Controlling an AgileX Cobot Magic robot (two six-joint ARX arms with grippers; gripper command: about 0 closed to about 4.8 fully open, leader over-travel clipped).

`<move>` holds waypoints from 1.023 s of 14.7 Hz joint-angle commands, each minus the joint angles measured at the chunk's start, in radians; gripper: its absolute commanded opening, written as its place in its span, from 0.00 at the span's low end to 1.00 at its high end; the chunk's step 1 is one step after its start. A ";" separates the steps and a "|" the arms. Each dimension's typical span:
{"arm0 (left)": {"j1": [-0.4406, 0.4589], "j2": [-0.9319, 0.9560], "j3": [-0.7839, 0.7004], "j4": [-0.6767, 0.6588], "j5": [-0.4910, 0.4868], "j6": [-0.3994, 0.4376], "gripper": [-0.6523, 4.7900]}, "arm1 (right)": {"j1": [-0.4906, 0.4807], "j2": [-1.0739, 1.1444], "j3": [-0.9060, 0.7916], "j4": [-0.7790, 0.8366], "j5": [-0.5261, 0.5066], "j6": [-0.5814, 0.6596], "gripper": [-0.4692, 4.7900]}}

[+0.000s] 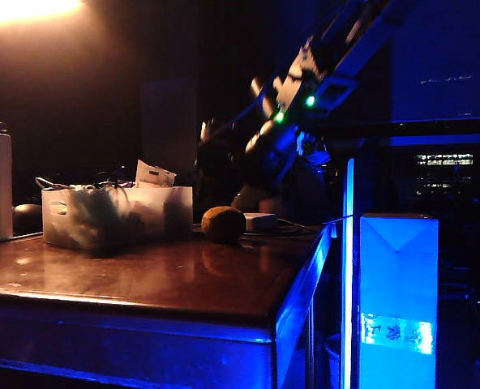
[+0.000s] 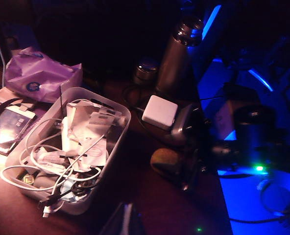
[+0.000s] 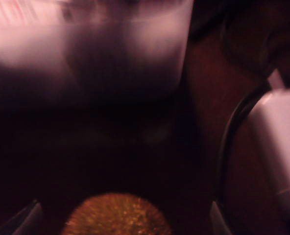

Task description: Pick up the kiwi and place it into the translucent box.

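Now right gripper (image 3: 120,230) fingers spread, over kiwi (image 3: 116,215)

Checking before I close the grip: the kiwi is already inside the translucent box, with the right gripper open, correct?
Not quite. The kiwi still sits on the table beside the translucent box, as the exterior view shows. The right gripper is indeed open, at the kiwi.

- My table (image 1: 167,279) was dark, glossy wood.
- On it lay the kiwi (image 1: 223,224), the translucent box (image 1: 114,215), a flat white block (image 2: 159,111) and a metal flask (image 2: 177,58).
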 commanded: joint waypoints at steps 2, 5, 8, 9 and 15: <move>0.000 -0.002 0.005 0.019 0.004 0.005 0.11 | 0.003 0.032 0.027 -0.049 -0.005 0.000 1.00; 0.000 -0.002 0.005 0.020 0.005 0.005 0.11 | 0.003 0.039 0.027 -0.054 -0.002 0.001 1.00; 0.000 -0.002 0.005 0.020 0.004 0.005 0.11 | 0.003 0.039 0.027 -0.050 -0.002 0.000 0.67; 0.000 -0.002 0.005 0.020 0.004 0.005 0.11 | 0.003 0.039 0.027 -0.049 -0.002 0.000 0.67; 0.000 -0.002 0.005 0.030 0.004 0.005 0.11 | 0.008 0.034 0.243 -0.042 -0.004 0.001 0.70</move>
